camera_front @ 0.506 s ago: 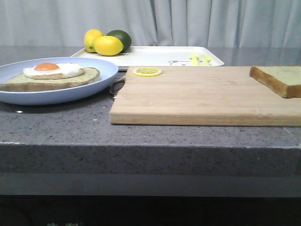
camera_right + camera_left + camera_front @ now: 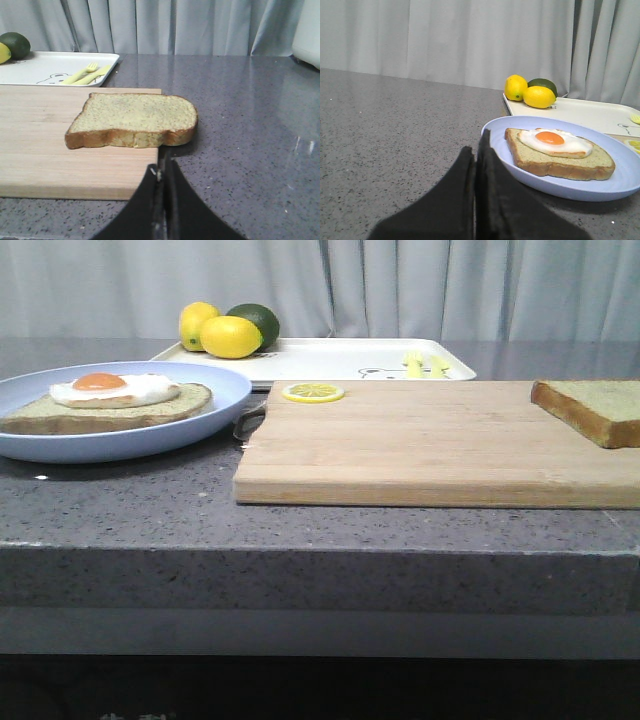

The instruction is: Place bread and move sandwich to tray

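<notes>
Nothing has moved; only wrist views show each closed pincer (image 2: 476,150) (image 2: 162,170), the right seemingly near the bread (image 2: 135,120).

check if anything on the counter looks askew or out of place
One thing: the bread sits at the right edge of the cutting board, with one corner overhanging onto the counter. The egg-topped slice lies flat on the blue plate. Nothing looks spilled or damaged.

The left gripper (image 2: 476,150) has matte black, tapering fingers. The right gripper (image 2: 162,172) is glossier black, with pale scuffs near its tips.
</notes>
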`<state>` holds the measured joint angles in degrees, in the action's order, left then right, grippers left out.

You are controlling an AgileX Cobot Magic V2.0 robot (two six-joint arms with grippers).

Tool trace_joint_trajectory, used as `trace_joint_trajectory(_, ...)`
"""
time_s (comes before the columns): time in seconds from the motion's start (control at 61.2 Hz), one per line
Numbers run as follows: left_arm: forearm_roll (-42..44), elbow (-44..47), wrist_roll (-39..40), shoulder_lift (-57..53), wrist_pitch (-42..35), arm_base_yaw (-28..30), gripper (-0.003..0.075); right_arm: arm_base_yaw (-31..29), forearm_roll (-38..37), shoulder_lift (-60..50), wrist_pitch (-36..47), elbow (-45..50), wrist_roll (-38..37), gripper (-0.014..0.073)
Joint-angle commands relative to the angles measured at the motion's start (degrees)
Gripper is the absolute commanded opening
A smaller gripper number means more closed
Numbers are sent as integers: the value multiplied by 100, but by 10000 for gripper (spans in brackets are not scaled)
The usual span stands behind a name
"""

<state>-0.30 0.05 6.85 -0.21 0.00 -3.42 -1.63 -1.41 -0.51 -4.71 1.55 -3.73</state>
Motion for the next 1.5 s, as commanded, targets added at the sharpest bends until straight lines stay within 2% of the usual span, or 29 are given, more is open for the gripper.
trace_joint_trajectory(0.0, -42, 38, 34, -112, -467, -1, -17, -32, 5, -132, 471, -20, 32, -118)
trace_joint_trajectory(0.245, -42, -3, 34, -112, -572, -1, -17, -32, 5, -132, 471, -37, 32, -118)
trace_joint_trajectory(0.392, -186, -484, 34, -112, -408, -1, -17, -32, 11, -132, 340, -420, 27, -118)
trace_joint_trajectory(0.653, -175, -2042, 34, 118, 443, -1, -17, -32, 6, 131, -1076, -2003, 27, -118)
trace_joint_trajectory(0.866, -117, -3370, -16, 843, 1584, -1, -17, -32, 6, 976, -2355, -3336, 27, -118)
trace_joint_trajectory(1.062, -117, -4211, -459, 1606, 2759, -1, -17, -32, 6, 1889, -3499, -4225, 27, -118)
trace_joint_trajectory(1.274, -140, -4317, -459, 2113, 3410, -1, -17, -32, 21, 2547, -3837, -4334, 27, -118)
trace_joint_trajectory(1.486, -149, -4086, -459, 2228, 3373, -1, -17, -32, 21, 2801, -3831, -4252, 27, -118)
